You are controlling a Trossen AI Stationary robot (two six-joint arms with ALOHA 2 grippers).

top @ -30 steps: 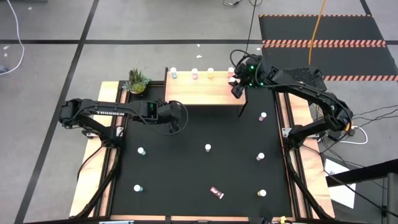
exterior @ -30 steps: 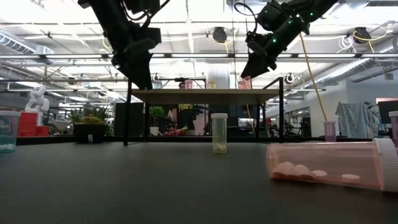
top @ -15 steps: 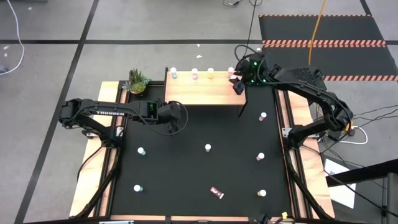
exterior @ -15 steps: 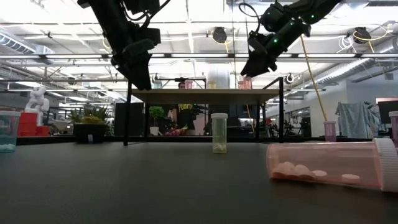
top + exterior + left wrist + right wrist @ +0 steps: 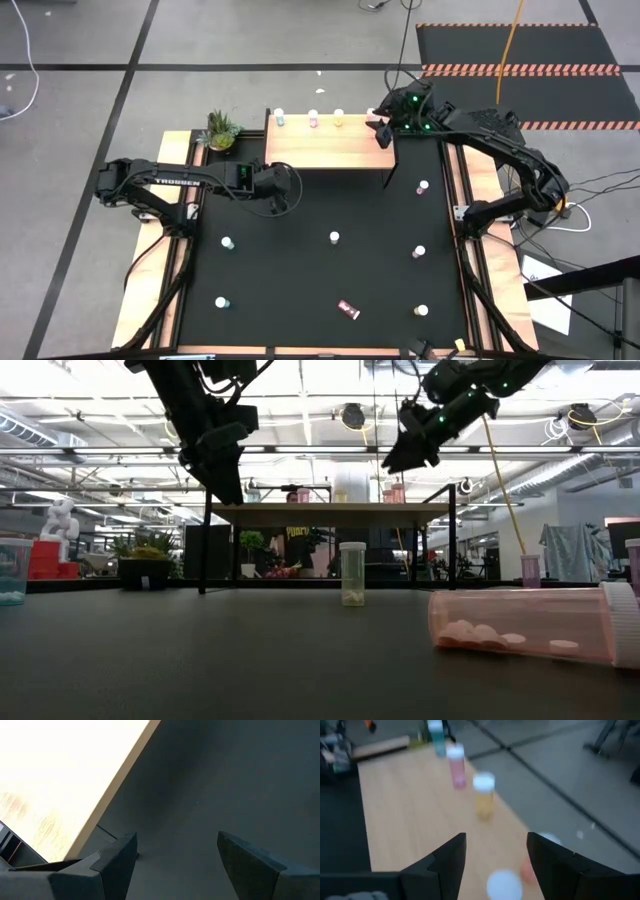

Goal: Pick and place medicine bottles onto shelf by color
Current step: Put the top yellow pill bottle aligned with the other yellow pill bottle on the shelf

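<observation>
Four medicine bottles (image 5: 313, 119) stand in a row along the far edge of the wooden shelf (image 5: 325, 148), blue, pink and yellow from left to right, with a pinkish one at the right corner (image 5: 372, 116). That last bottle sits free on the board; in the right wrist view its white cap (image 5: 504, 884) shows just ahead of the parted fingers (image 5: 445, 857), nothing between them. The right end effector (image 5: 381, 132) hangs above that corner, at about 5 o'clock of the corner bottle, released and empty. By the look of it, a placing step is just done at this end of the shelf. The next move calls for lifting clear without brushing the row, then reaching for one of the loose bottles on the black tabletop (image 5: 300, 260), where several stand scattered (image 5: 334, 238) and a pink one lies on its side (image 5: 525, 624). The left end effector (image 5: 283, 190) waits low at the shelf's near left leg, at 7 o'clock of the board, jaws apart and holding nothing.
</observation>
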